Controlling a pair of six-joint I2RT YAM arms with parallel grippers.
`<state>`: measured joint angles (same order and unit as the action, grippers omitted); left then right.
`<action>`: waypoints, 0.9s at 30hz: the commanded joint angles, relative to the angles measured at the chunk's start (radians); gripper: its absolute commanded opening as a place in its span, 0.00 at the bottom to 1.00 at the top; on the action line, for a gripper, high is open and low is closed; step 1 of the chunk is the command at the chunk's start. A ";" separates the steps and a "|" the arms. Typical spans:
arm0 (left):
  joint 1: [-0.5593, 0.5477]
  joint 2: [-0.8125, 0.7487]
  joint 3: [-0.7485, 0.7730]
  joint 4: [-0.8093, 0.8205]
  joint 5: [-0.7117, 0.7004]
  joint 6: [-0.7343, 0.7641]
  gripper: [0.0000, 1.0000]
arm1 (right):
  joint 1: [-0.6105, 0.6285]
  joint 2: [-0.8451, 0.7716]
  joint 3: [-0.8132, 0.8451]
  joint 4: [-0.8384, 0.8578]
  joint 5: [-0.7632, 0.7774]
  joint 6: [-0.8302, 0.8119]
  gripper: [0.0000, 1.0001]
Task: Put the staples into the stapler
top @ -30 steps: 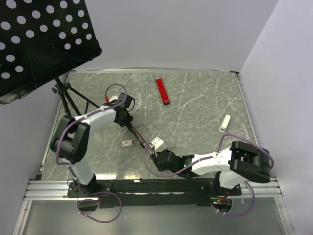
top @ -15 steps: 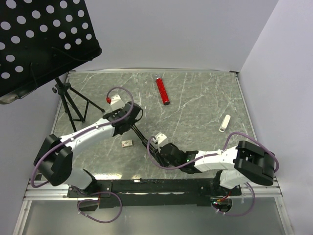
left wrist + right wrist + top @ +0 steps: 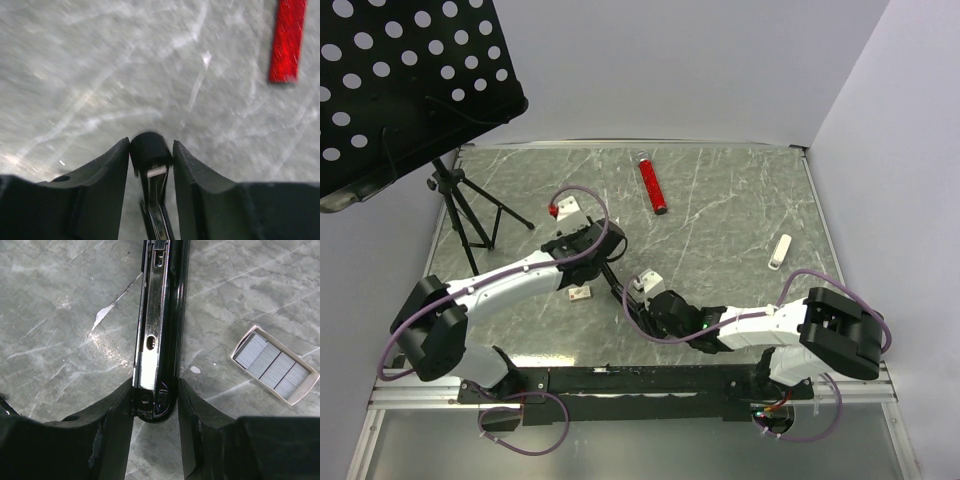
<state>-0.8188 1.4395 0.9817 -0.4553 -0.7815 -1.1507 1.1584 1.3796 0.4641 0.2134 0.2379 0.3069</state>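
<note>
The slim black stapler (image 3: 621, 285) lies opened out between my two grippers, near the table's middle. My left gripper (image 3: 604, 258) is shut on its far rounded black end (image 3: 150, 150). My right gripper (image 3: 642, 301) is shut on its near end (image 3: 156, 405), and the shiny metal channel (image 3: 151, 320) runs away from it. Several silver-grey staples strips (image 3: 272, 364) lie in a small beige tray on the table, right of the stapler in the right wrist view. I cannot make them out in the top view.
A red tube (image 3: 652, 187) lies at the back and shows in the left wrist view (image 3: 287, 40). A small beige box piece (image 3: 580, 293) lies left of the stapler. A white piece (image 3: 779, 251) lies at the right. A black tripod (image 3: 460, 205) and perforated stand (image 3: 400, 80) are at the back left.
My left arm has raised its gripper with the stapler's far end. The right gripper shifted slightly and keeps its hold.
</note>
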 commanded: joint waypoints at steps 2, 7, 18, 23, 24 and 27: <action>-0.065 -0.005 -0.038 0.038 0.191 -0.004 0.48 | -0.038 -0.036 0.001 0.076 0.005 0.018 0.15; -0.066 0.002 -0.052 0.078 0.180 0.040 0.57 | -0.052 -0.050 -0.004 0.083 -0.012 0.020 0.15; -0.068 -0.048 -0.178 0.283 0.113 0.232 0.66 | -0.071 -0.074 -0.035 0.116 -0.054 0.024 0.15; -0.068 -0.085 -0.239 0.443 0.120 0.348 0.71 | -0.081 -0.073 -0.039 0.129 -0.084 0.012 0.15; -0.066 -0.090 -0.258 0.507 0.128 0.364 0.72 | -0.085 -0.074 -0.038 0.127 -0.089 0.011 0.15; -0.068 -0.109 -0.294 0.602 0.162 0.434 0.73 | -0.091 -0.073 -0.038 0.132 -0.110 0.001 0.16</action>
<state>-0.8848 1.3758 0.7223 -0.0620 -0.6327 -0.8474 1.0809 1.3476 0.4316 0.2859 0.1635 0.3202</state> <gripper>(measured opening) 0.725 0.252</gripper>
